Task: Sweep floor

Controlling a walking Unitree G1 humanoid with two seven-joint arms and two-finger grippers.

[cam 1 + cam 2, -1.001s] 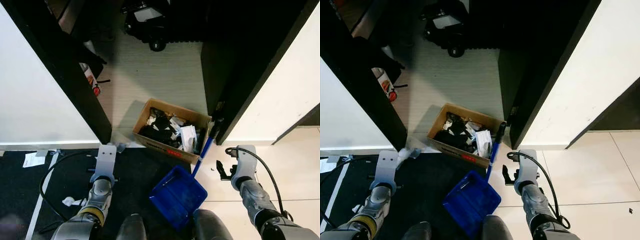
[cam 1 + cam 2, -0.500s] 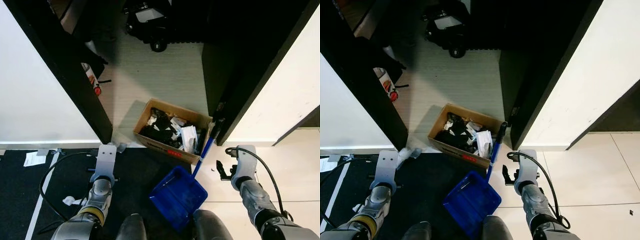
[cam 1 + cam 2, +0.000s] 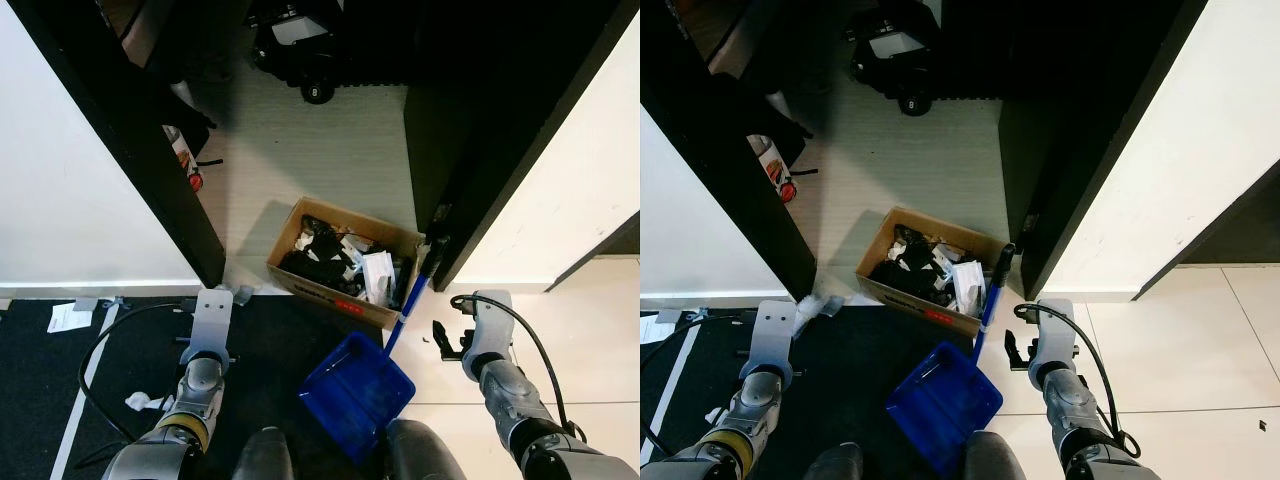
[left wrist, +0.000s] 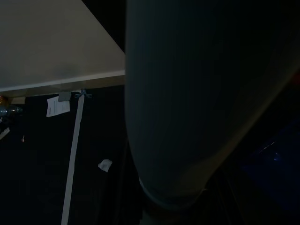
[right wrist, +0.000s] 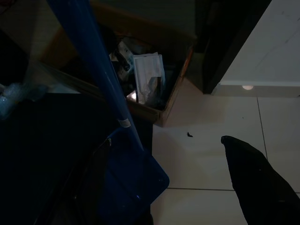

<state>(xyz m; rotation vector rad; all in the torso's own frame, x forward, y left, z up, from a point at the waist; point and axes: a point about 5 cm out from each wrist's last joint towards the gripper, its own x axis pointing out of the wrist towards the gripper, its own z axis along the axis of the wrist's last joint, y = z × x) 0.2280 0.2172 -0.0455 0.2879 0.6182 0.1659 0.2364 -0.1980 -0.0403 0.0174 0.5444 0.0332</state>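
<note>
A blue dustpan (image 3: 355, 393) lies on the floor just ahead of my feet. Its long blue handle (image 3: 410, 300) rises clear of the black door frame. Behind it stands an open cardboard box (image 3: 340, 262) full of rubbish. Paper scraps lie on the dark mat at the left: a flat one (image 3: 66, 317) and a crumpled one (image 3: 140, 402). A small dark crumb (image 5: 189, 134) rests on the pale tiles near the box. My left gripper (image 3: 200, 338) hangs idle over the mat. My right gripper (image 3: 445, 340) hangs idle just right of the handle.
Black door frames (image 3: 150, 150) and white walls close in a narrow passage of grey floor (image 3: 310, 160). A black wheeled device (image 3: 300, 40) sits at the far end. A red and white can (image 3: 187, 170) lies by the left frame. Pale tiles (image 3: 600, 330) spread to the right.
</note>
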